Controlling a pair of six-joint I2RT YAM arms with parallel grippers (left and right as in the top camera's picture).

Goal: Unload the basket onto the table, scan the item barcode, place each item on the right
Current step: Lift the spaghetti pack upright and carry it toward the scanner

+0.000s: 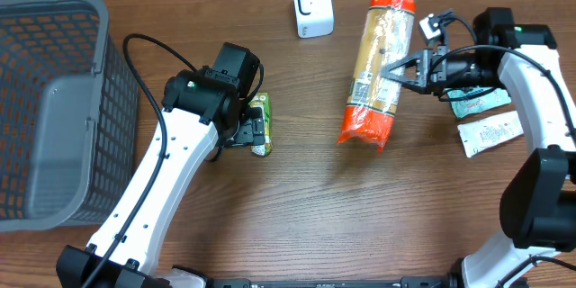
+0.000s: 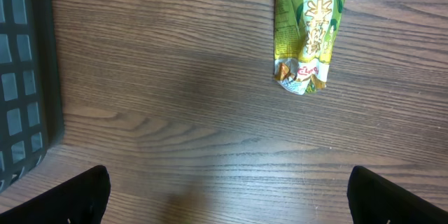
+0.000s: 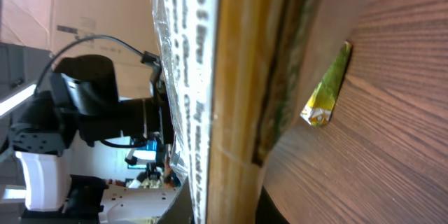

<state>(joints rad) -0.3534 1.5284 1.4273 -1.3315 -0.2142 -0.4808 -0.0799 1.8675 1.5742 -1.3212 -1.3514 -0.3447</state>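
Observation:
A long clear pasta package (image 1: 373, 63) with orange-red ends hangs tilted above the table at centre right. My right gripper (image 1: 389, 74) is shut on its right edge near the middle. In the right wrist view the package (image 3: 231, 98) fills the centre and runs down between that gripper's (image 3: 234, 206) jaws. The white scanner (image 1: 313, 6) stands at the back of the table, left of the package's top end. My left gripper (image 1: 255, 131) is open over a green tea packet (image 1: 260, 124). In the left wrist view the packet (image 2: 310, 31) lies ahead of the spread fingers (image 2: 91, 192), untouched.
A grey mesh basket (image 1: 54, 108) takes up the left side; its wall (image 2: 21, 77) shows at the left of the left wrist view. A teal packet (image 1: 477, 101) and a white packet (image 1: 490, 133) lie under the right arm.

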